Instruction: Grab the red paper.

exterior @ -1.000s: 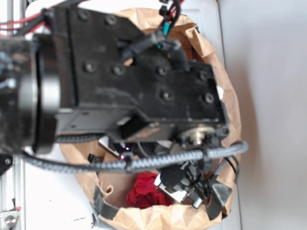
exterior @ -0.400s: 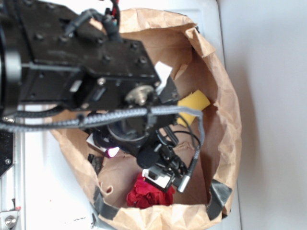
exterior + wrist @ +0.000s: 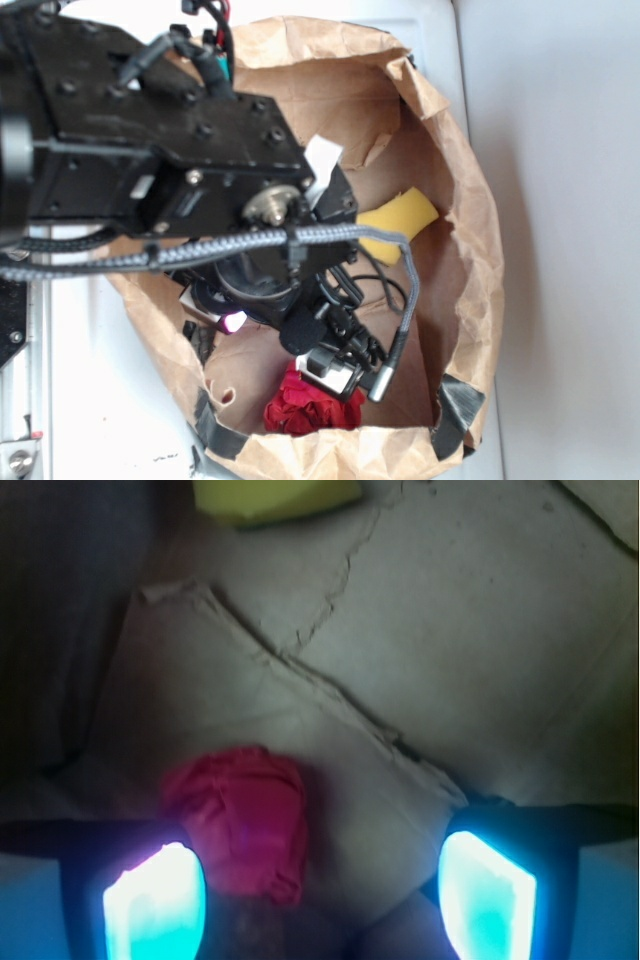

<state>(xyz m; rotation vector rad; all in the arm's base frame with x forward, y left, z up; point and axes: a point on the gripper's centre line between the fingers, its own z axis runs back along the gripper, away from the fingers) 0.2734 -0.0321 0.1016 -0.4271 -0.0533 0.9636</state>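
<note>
While the arm hangs over the open brown paper bag (image 3: 470, 230), the tool (image 3: 320, 890) sits wide open and empty, its glowing pads (image 3: 155, 905) spread well apart. The red paper (image 3: 245, 820) lies on the bag's floor near the bottom wall, just beside the left pad and off-centre between the two. The yellow sponge (image 3: 275, 498) rests well apart, up at the far end. This looks like the approach step: next, I'd judge, shift to centre the ball, drop lower, then close.
</note>
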